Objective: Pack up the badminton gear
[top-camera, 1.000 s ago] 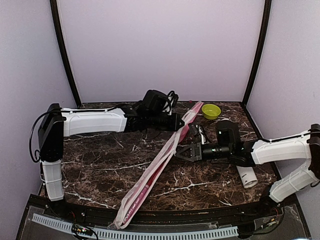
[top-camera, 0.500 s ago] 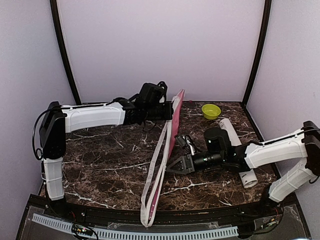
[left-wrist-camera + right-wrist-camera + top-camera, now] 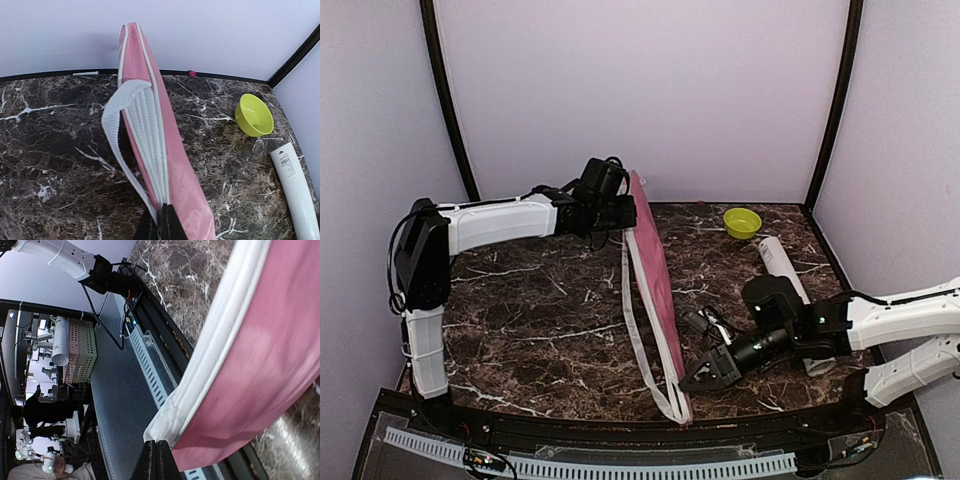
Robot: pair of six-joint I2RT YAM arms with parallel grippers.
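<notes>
left pincer clamps the slim pink racket cover, right pincer pinches its white-piped near corner; only the left wrist view shows the white strap's ribbed weave.

Pale lilac walls on three sides, black posts in the back corners. Tabletop is dark brown marble pattern with white veins; light is even. White slotted cable duct runs along the near edge. Beyond it (right wrist view): grey floor, perforated metal cabinet.

Soft even light; racket cover blurry nr lens.
</notes>
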